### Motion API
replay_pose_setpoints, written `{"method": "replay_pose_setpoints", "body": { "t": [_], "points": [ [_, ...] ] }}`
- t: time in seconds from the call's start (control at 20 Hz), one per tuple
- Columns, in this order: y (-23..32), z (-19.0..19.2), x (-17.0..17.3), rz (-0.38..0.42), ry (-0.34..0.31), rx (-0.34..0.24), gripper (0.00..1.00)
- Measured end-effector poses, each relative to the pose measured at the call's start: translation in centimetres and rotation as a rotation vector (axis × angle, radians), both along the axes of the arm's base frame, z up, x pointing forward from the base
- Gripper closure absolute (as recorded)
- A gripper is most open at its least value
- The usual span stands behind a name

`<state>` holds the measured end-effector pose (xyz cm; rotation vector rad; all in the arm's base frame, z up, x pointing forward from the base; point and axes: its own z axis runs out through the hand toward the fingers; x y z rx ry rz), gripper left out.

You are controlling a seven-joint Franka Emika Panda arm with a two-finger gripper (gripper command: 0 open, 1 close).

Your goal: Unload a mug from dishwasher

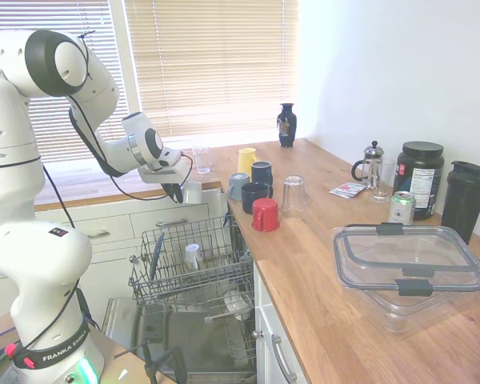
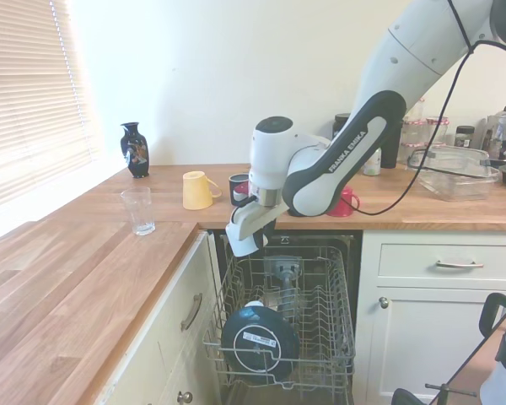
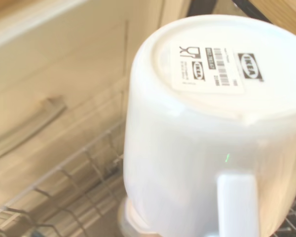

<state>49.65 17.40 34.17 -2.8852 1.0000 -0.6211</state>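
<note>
The white mug [image 1: 193,192] hangs tilted in the air above the dishwasher's wire rack [image 1: 188,272], level with the counter edge. My gripper [image 1: 178,192] is shut on it, gripping near the base. From the other side, the mug [image 2: 242,239] hangs below the gripper [image 2: 255,218], over the rack [image 2: 320,316]. Close up, the wrist view shows the mug [image 3: 207,143] base-first with a printed label, handle towards the lens. The dishwasher door [image 1: 184,352] is dropped open.
A narrow pale cup [image 1: 193,254] stands in the rack, and a round dark item [image 2: 260,337] sits at its front. Coloured mugs [image 1: 256,194], an upturned glass [image 1: 293,194], a drinking glass [image 2: 137,209] and a vase [image 2: 135,149] stand on the wooden counter [image 1: 320,264].
</note>
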Motion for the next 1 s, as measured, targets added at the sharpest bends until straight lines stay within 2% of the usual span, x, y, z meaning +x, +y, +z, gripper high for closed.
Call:
{"method": "replay_pose_setpoints", "body": {
  "t": [0.2,0.5,1.0],
  "points": [
    [0.7,0.7,0.1,-0.012,-0.011,0.021,1.0],
    [-1.4,2.4,1.1,-0.072,-0.035,0.051,1.0],
    [-0.8,6.1,5.2,-0.115,-0.073,0.069,1.0]
  ]
}}
